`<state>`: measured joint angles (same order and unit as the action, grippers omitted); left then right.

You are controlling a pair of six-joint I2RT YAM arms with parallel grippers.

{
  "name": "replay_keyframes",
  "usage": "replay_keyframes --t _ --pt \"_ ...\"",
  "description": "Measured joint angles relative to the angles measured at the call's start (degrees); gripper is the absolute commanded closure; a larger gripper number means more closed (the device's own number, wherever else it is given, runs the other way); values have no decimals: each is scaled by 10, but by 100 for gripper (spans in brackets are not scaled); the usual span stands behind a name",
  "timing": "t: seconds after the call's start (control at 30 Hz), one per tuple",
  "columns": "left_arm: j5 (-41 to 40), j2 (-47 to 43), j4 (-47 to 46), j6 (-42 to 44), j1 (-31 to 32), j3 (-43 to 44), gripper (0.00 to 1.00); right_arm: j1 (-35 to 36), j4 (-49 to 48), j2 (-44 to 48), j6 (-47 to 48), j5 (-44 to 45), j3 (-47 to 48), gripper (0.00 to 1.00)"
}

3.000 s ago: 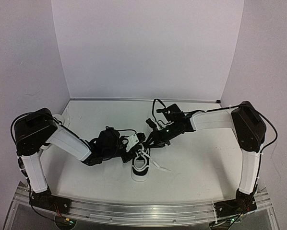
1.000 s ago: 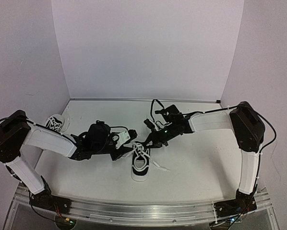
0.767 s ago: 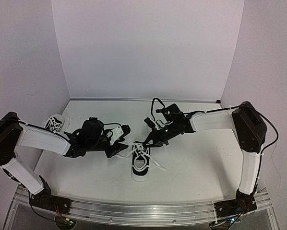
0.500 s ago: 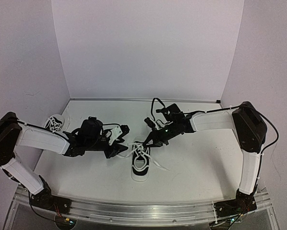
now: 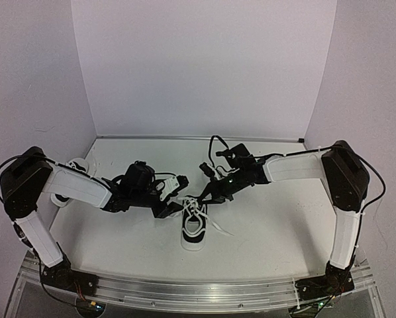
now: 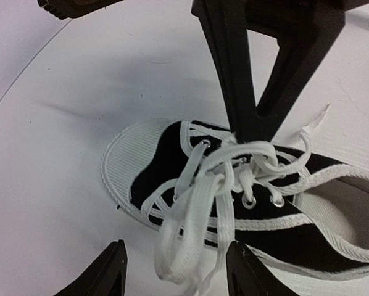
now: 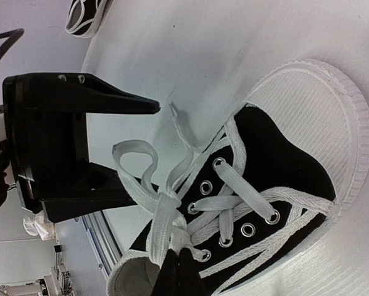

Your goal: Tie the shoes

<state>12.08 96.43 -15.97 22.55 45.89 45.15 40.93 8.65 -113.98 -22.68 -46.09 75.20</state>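
**Top view.** One shoe (image 5: 193,230) sits mid-table (image 5: 277,228), heel toward the arm bases. The right gripper (image 5: 200,198) is down on the lacing. The left gripper (image 5: 176,197) is just beside the toe, coming in from the left.

**Left wrist.** The left gripper's jaws stand apart, released. A limp loop of the laces (image 6: 194,237) droops between them, unpinched. The right gripper's black fingers descend from above and clench on the lace tangle over the tongue.

**Right wrist.** The right gripper is clamped on a bundle of strands near the shoe's mouth. One loop stands open toward the left gripper. The second shoe (image 7: 86,12) lies well apart at the table's edge, too cropped to read its lacing.

**Progress (judgement).** The laces are threaded and crossed, perhaps with a first loose knot. There is no finished bow. Still to do: form, cinch and tighten, then the second shoe.

**Materials.** Black canvas upper. White ribbed rubber toe cap (image 7: 308,117) and sole band. Small metal eyelets (image 7: 249,229). The laces are flat, woven and floppy. The table is smooth and white.
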Motion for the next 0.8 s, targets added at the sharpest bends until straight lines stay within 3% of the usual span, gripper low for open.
replay_keyframes --t 0.13,0.43,0.8 --pt "-3 13 -1 4 -1 18 50 0 0 3 1 0 0 100" --pt "3 30 7 19 -2 42 97 0 0 4 1 4 -1 100" --pt "-11 -12 36 14 -3 12 100 -5 -2 53 1 37 -52 100"
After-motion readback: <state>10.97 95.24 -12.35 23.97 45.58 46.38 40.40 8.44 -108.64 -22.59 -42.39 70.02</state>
